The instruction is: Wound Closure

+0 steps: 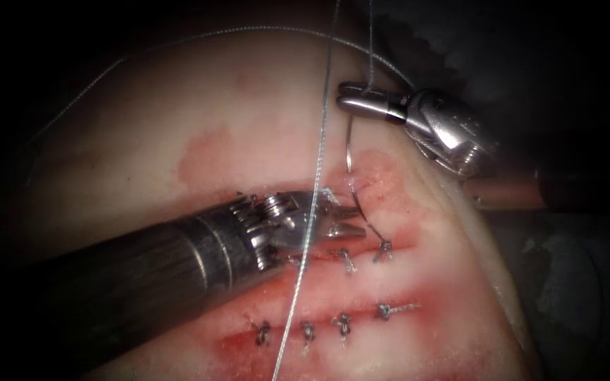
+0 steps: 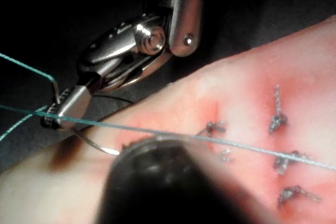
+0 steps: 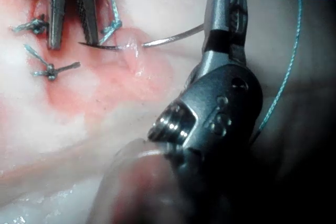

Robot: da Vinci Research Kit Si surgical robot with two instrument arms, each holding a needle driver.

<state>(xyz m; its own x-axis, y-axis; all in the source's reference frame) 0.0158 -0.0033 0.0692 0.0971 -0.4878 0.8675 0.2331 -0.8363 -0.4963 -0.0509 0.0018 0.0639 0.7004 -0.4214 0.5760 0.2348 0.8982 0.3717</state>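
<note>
On the tissue (image 1: 178,127), near the upper cut's right end, the needle (image 1: 351,152) is sitting partly buried: its tail end is rising up to the right hand (image 1: 351,97), and its pointed end is poking out of the flesh just beside the left hand (image 1: 344,220). Right hand is pinching the needle near its tail, w/ jaws pressed together on it; the right wrist view is showing this clearly, the needle (image 3: 173,38) running from the right hand (image 3: 227,3) into a small raised fold of tissue (image 3: 105,129) and emerging again as a dark tip. Left hand (image 3: 71,11) is standing spread, one jaw on either side of that tip, holding nothing. Thread (image 1: 317,176) is hanging as a long strand across the endoscope view, passing over the left hand & down over the lower cut; another stretch is arcing over the tissue's top edge to the right hand. Stitches (image 1: 344,324) w/ knots are lining both cuts, approx. four along the lower one. Red fluid (image 1: 248,346) is staining the tissue round both cuts. From the left wrist view, the right hand (image 2: 65,111) is gripping the needle (image 2: 97,145), w/ thread (image 2: 157,129) crossing in front.
</note>
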